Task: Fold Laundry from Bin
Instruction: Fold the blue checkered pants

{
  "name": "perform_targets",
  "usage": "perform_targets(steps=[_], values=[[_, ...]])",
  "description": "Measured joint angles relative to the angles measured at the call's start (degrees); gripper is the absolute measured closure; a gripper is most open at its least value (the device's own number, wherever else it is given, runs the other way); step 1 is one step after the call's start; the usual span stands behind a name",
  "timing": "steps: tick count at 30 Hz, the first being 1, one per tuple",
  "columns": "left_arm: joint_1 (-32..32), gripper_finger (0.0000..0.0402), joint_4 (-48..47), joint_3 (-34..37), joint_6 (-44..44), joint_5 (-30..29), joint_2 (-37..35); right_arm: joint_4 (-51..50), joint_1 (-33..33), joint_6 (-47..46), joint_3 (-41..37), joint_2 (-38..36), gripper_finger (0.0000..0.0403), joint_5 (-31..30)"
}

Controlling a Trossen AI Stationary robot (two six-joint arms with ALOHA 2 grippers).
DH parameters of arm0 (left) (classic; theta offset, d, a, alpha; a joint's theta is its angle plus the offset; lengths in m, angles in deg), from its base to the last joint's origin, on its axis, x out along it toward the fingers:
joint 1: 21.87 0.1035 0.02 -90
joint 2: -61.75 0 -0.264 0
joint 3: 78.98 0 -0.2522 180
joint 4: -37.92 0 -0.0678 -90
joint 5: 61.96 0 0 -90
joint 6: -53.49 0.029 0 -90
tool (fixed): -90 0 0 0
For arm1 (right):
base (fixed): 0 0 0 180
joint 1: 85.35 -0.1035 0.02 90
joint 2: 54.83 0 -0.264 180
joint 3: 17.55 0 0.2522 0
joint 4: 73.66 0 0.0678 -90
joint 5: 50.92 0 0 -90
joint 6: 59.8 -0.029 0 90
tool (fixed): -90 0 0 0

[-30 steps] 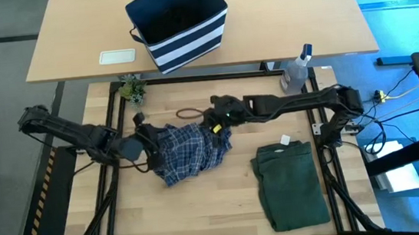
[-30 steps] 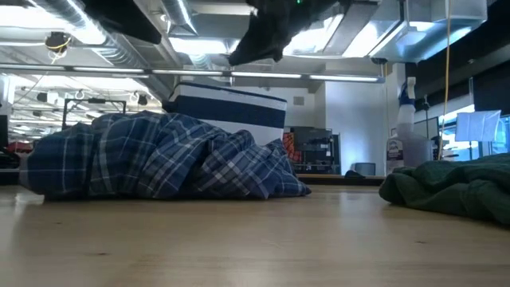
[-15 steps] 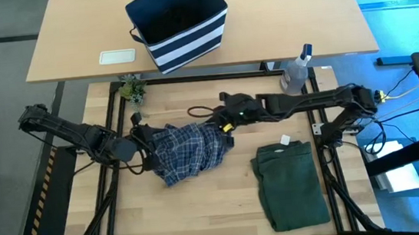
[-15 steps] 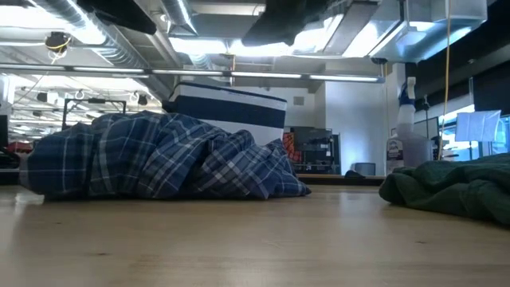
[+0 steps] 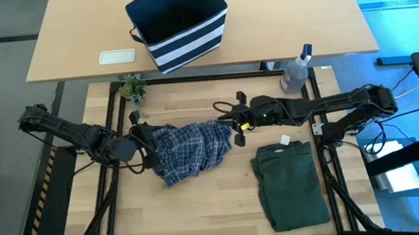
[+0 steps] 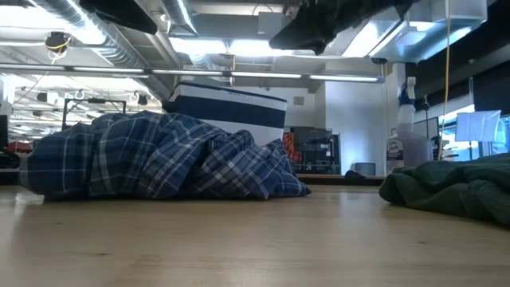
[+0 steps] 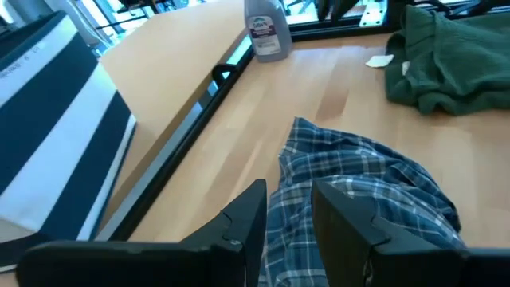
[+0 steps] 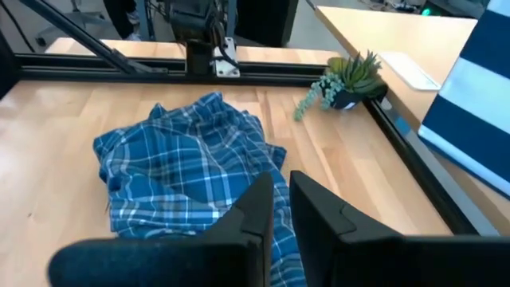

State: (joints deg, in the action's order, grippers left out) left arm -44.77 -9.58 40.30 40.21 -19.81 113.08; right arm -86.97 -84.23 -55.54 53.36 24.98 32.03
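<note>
**High view: plaid shirt held by neither gripper, ready to be spread**

High view shows us the blue-and-white plaid shirt (image 5: 189, 149) lying crumpled near the middle of our work table (image 5: 203, 211), with the dark olive-green garment (image 5: 289, 183) already folded into a neat rectangle well apart from it on the right arm's side. The striped bin (image 5: 179, 24) sits on the far table, away from both arms.

Our left gripper (image 5: 146, 139) is at the shirt's left edge; the left wrist view shows its fingers (image 7: 351, 223) narrowly parted over plaid cloth, empty and well above it. Our right gripper (image 5: 235, 126) is at the shirt's right edge, lifted off the table in the low view, its fingers (image 8: 255, 211) nearly pressed together; no cloth is caught between them.

We judge that we are on the second garment, at the flattening step. Next we would need both ends firmly held and drawn apart, so the shirt lies flat before any fold.
</note>
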Motion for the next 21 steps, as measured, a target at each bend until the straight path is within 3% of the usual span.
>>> perform_targets(steps=[6, 11, 21], values=[[1.25, 0.0305, -1.0, 0.0, 0.0, -0.6, 0.02, -0.03, -0.03, -0.51, -1.14, -0.02, 0.0359, 0.04], [5.42, 0.0312, -4.38, 0.02, -0.07, 3.35, 0.02, 0.2, -0.04, -2.45, -3.26, -0.02, 0.0359, 2.07], [19.5, 0.0391, -12.92, 0.04, -0.8, 15.68, 0.02, 4.08, -2.93, -11.97, -9.47, 6.18, 0.0359, 7.48]])
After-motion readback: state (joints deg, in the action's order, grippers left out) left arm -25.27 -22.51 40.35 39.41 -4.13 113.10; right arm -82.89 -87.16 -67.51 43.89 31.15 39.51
